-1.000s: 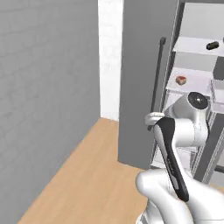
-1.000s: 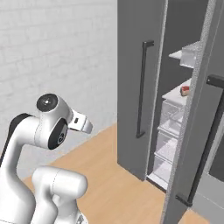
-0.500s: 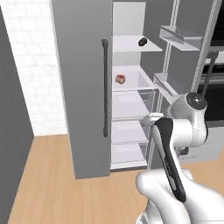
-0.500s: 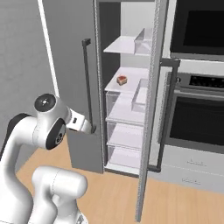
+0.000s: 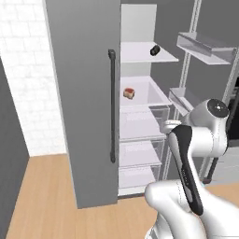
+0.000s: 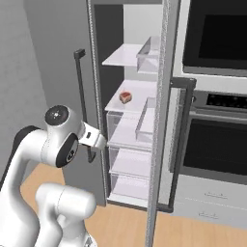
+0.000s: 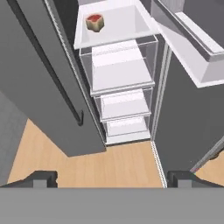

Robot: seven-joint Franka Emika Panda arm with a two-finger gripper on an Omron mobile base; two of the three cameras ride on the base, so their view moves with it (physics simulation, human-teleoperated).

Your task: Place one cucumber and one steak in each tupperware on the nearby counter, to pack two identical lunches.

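Observation:
A steak [image 5: 129,93], a small red slab with a pale rim, lies on the middle shelf of the open fridge; it also shows as the steak [image 6: 125,97] and, near the top of the hand view, the steak [image 7: 94,22]. On the shelf above lies a dark stubby cucumber [image 5: 155,49]. My gripper [image 7: 112,179] is open, its fingertips [image 7: 43,178] wide apart with nothing between them. It hangs well short of the fridge, over the floor, pointing at the shelves. The tupperware and the counter are out of view.
The fridge's left door [image 5: 84,93] is shut, with a long dark handle [image 5: 112,107]. Its right door [image 6: 161,120] stands open, with bins on its inner side. A wall oven [image 6: 217,96] sits right of the fridge. Clear drawers [image 7: 120,70] fill the lower fridge. Wooden floor [image 7: 118,166] lies in front.
The whole picture has swung: the camera moved with the base, and the open fridge now faces me more squarely. The gripper has stayed open and empty.

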